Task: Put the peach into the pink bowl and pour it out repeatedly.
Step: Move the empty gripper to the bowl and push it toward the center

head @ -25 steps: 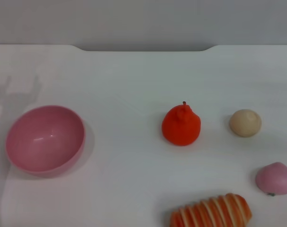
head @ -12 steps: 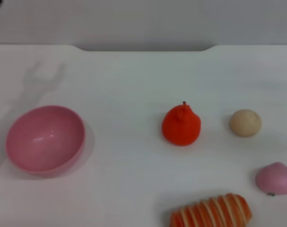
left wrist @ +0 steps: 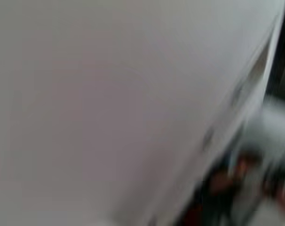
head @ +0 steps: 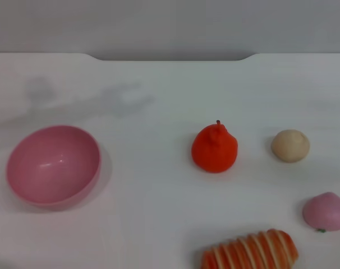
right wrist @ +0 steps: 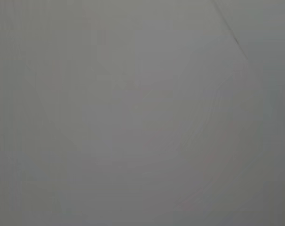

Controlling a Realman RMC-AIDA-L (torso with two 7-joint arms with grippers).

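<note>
The pink bowl (head: 53,165) sits upright and empty on the white table at the left of the head view. The peach (head: 325,211) lies at the right edge, near the front, pale pink with a tiny dark stem. Neither gripper appears in the head view; only a faint shadow of an arm lies on the table behind the bowl. The left wrist view is a blurred stretch of pale surface with a dark area at one side. The right wrist view holds only plain grey surface.
An orange-red pear-shaped fruit (head: 215,148) stands mid-table. A beige ball (head: 290,145) lies to its right. A striped orange and cream bread-like item (head: 251,250) lies at the front edge. The table's far edge has a shallow notch (head: 173,56).
The arm's shadow on the table has slid from the far left, beside the bowl, rightward and farther back. No object has moved.
</note>
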